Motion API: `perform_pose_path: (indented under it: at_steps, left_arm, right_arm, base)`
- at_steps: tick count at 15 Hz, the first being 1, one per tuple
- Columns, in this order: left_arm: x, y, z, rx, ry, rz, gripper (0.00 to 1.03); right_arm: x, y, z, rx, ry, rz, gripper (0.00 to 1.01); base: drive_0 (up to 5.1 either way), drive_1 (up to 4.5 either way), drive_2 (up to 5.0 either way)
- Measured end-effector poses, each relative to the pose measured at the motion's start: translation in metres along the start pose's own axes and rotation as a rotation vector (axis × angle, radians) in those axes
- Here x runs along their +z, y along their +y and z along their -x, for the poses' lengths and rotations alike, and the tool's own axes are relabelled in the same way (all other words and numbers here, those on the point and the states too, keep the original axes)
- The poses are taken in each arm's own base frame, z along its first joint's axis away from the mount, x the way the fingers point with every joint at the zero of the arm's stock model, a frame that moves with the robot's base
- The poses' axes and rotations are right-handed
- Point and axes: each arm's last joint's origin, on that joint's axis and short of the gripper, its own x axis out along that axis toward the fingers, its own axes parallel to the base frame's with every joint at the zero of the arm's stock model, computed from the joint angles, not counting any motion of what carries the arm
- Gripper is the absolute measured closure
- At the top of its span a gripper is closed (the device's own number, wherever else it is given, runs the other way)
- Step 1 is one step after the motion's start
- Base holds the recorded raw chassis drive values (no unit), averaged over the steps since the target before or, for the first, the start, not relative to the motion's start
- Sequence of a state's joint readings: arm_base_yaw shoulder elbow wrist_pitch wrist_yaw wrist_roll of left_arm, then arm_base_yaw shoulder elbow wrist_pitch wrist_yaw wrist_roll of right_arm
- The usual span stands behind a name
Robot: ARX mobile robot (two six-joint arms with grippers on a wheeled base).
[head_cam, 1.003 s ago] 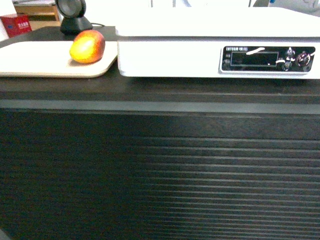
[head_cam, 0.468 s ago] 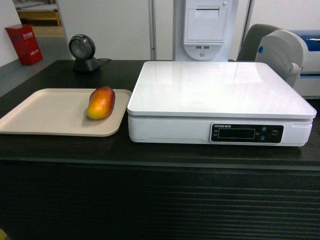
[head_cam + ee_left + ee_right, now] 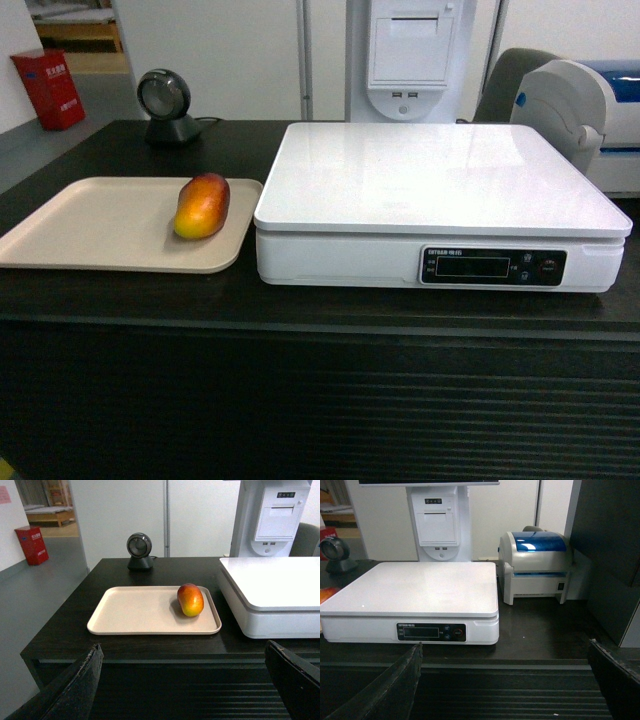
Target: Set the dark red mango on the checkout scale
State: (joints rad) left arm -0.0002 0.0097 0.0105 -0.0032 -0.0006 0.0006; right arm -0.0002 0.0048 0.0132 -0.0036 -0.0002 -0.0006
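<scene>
The dark red mango (image 3: pixel 202 205), red-orange fading to yellow, lies on the right part of a beige tray (image 3: pixel 90 220) on the checkout (image 3: pixel 320 400) counter. Right of the tray stands the white scale (image 3: pixel 440 175), its glossy top bare. Neither gripper shows in the head view. In the left wrist view the mango (image 3: pixel 190 599) lies ahead beyond the counter's front edge, and my left gripper (image 3: pixel 183 647) is open and holds nothing. My right gripper (image 3: pixel 505 644) is also open and holds nothing, facing the scale (image 3: pixel 415 587) from in front of the counter.
A round black scanner (image 3: pixel 165 105) stands behind the tray. A white and blue label printer (image 3: pixel 537 565) sits right of the scale, with a dark panel (image 3: pixel 610 555) beyond it. A white receipt terminal (image 3: pixel 412 55) rises behind the scale. A red box (image 3: pixel 47 88) stands on the floor far left.
A second ago the head view was low and close on the counter's ribbed front; it has risen and now looks down on the counter top. The mango and scale have not moved.
</scene>
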Motion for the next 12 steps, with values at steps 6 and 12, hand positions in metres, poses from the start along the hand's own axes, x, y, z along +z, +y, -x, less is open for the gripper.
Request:
perform_pose_path:
  at_steps: [6,12]
  left_arm:
    - [0.0000,0.0000,0.0000,0.000,0.000,0.000,0.05]
    - [0.0000,0.0000,0.0000,0.000,0.000,0.000,0.05]
  right_arm:
    - [0.0000,0.0000,0.0000,0.000,0.000,0.000,0.03]
    - [0.0000,0.0000,0.0000,0.000,0.000,0.000,0.03]
  base:
    - [0.0,0.00,0.0]
    - [0.0,0.00,0.0]
